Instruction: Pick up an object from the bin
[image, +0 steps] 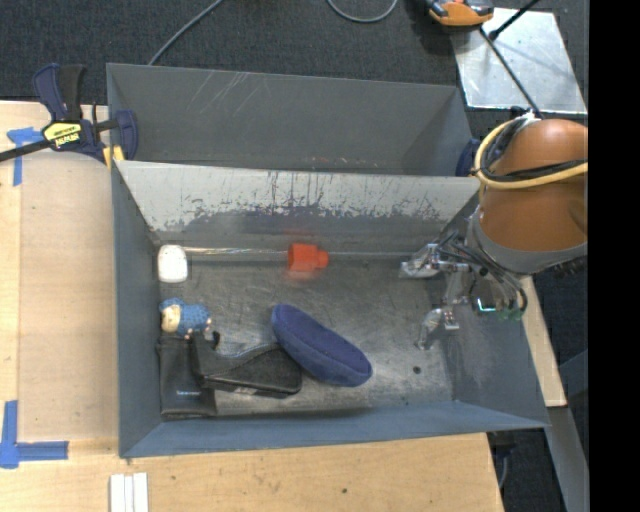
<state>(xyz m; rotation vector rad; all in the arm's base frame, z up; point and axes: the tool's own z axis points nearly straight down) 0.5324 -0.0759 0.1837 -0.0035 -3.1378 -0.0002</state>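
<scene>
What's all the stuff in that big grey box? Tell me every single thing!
bin: one, grey, middle of the view
white lump: one, white, far left by the back wall
block: one, orange-red, middle, by the back wall
toy: one, blue and white, left side
pouch: one, dark blue, oval, front middle
black thing: one, perhaps two, black, front left, touching the pouch
arm: one, orange cover, right
gripper: one, silver, right side of the bin, jaws open and empty
</scene>
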